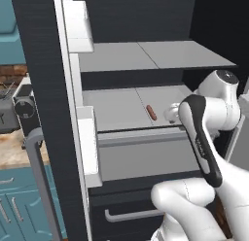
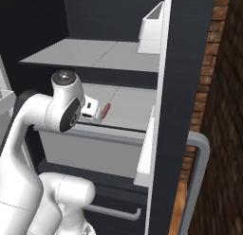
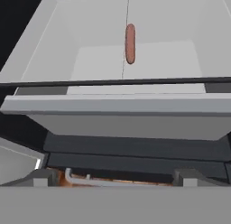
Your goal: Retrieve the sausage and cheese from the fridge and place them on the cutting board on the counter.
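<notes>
The fridge (image 1: 46, 89) stands open with pale grey shelves. The sausage (image 1: 151, 112), a slim reddish-brown link, lies on the middle shelf (image 1: 116, 109); it also shows as the sausage (image 2: 107, 110) and the sausage (image 3: 130, 43). My gripper (image 2: 97, 112) hovers at the shelf's front edge, just short of the sausage and apart from it. In the hand view my gripper (image 3: 117, 177) is open, its fingertips (image 3: 43, 176) wide apart and nothing between them. The cheese and the cutting board are out of view. A strip of the counter (image 1: 12, 155) shows at far left.
A grey drawer (image 1: 146, 160) sits under the shelf, with a bar-handled drawer (image 1: 131, 215) below it. White door bins (image 1: 87, 152) hang on the left door, another bin (image 2: 152, 30) on the right door (image 2: 182, 111). A brick wall (image 2: 225, 111) stands beyond.
</notes>
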